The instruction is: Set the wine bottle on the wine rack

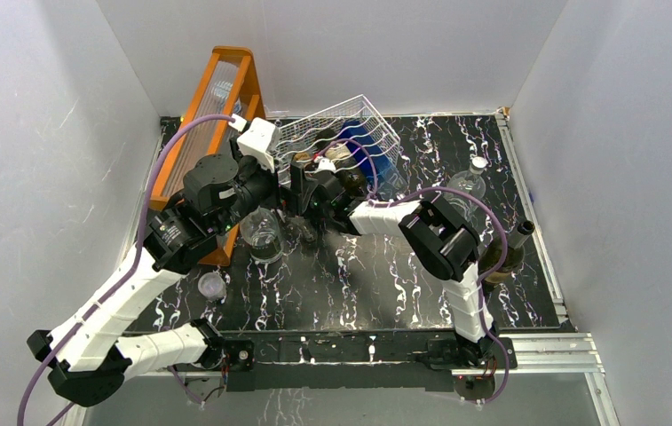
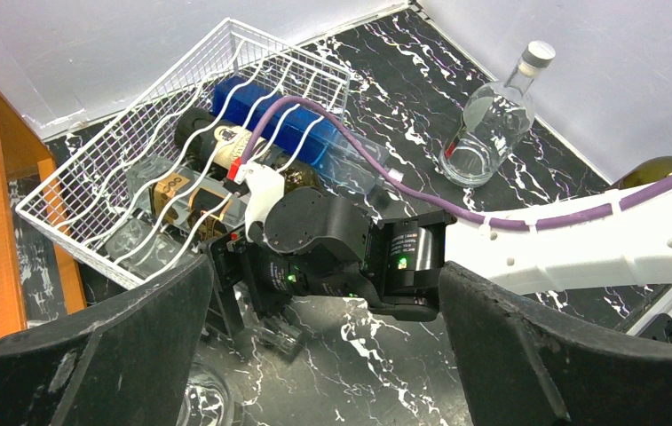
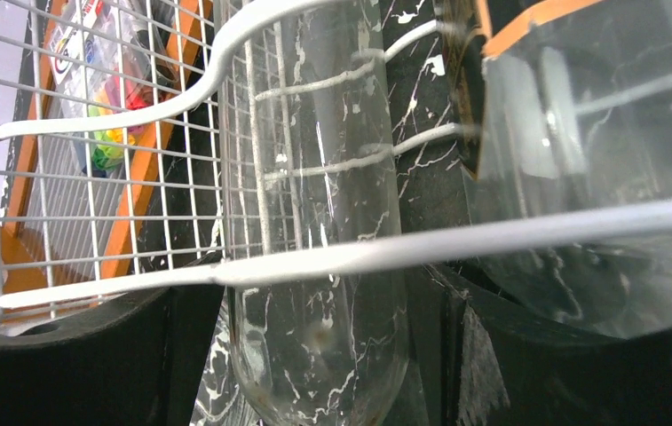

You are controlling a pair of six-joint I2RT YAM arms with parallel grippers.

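The right gripper [image 3: 332, 355] has its black fingers parted on either side of the rounded end of a clear glass bottle [image 3: 314, 222]. A dark sliver shows beside the right finger, so it sits loose about the glass rather than clamped on it. Only the right wrist view shows this closely: the smooth, see-through bottle lies in the wine rack [image 3: 92, 177], with a thick wavy white wire crossing in front of it and fine white mesh behind. In the overhead view the same spot is mostly hidden under the arms. The left gripper [image 2: 328, 275] is spread wide with nothing between its fingers, hanging above the right arm's wrist near the rack's front edge. From the left wrist the basket-like rack, tilted up toward the back wall, shows its load: a dark bottle with a cream label [image 2: 221, 142], a gold-labelled bottle [image 2: 177, 191], clear glass at the near end, and a blue item [image 2: 270, 115] whose kind I cannot tell. Beside the rack leans an orange wooden frame [image 1: 217, 98] with clear ribbed panels. Well apart on the black marble-patterned table [image 1: 359, 275], a clear round-shouldered bottle with a white cap [image 1: 467, 182] stands upright, and a dark green bottle [image 1: 509, 253] stands near the right edge. A glass jar [image 1: 261, 232] sits under the left arm
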